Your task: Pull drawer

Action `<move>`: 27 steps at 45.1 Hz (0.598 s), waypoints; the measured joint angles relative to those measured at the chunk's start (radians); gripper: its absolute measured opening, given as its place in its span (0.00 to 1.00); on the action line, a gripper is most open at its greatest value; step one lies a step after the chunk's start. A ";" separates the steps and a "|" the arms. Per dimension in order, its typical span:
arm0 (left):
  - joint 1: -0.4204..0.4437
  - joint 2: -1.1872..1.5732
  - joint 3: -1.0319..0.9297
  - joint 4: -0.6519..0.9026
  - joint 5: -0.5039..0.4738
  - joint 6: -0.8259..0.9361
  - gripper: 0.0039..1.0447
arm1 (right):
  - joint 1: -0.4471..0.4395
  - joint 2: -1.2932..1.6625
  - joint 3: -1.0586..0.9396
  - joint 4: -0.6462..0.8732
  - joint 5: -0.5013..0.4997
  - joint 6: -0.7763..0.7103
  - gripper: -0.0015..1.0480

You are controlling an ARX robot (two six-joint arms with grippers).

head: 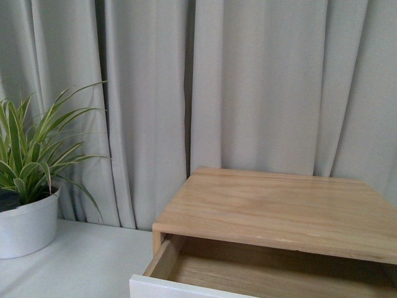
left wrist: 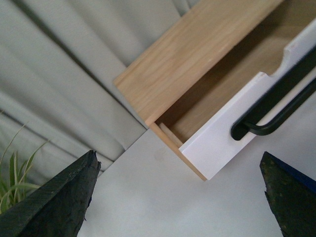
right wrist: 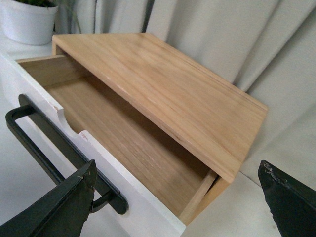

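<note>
The drawer (head: 260, 273) stands pulled well out of its light wood cabinet casing (head: 279, 205), its bare wood floor showing. Its white front panel (left wrist: 222, 143) carries a long black bar handle (left wrist: 276, 101) below a half-round cutout. The right wrist view shows the same drawer (right wrist: 123, 143) and handle (right wrist: 54, 148) from above. My left gripper (left wrist: 180, 197) is open over the white tabletop, short of the drawer's left corner. Open too is my right gripper (right wrist: 177, 202), held above the drawer's right end. Neither touches the handle.
A striped-leaf plant in a white pot (head: 25, 226) stands on the white table (head: 87, 261) left of the cabinet. Grey curtains (head: 248, 81) hang close behind everything.
</note>
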 joint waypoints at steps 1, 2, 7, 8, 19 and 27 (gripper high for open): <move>0.002 -0.025 -0.006 -0.007 -0.010 -0.026 0.95 | -0.002 -0.027 -0.008 -0.009 0.014 0.019 0.91; 0.002 -0.063 -0.014 -0.021 -0.042 -0.072 0.95 | -0.004 -0.054 -0.017 -0.018 0.029 0.031 0.91; 0.026 -0.228 -0.040 -0.116 -0.208 -0.273 0.95 | -0.009 -0.206 -0.065 -0.083 0.115 0.084 0.91; 0.034 -0.251 -0.048 -0.132 -0.243 -0.309 0.95 | -0.012 -0.233 -0.072 -0.098 0.129 0.103 0.91; 0.093 -0.342 -0.110 -0.166 -0.376 -0.555 0.95 | -0.005 -0.325 -0.103 -0.126 0.241 0.183 0.91; 0.093 -0.344 -0.110 -0.166 -0.373 -0.582 0.95 | 0.000 -0.326 -0.104 -0.125 0.254 0.197 0.91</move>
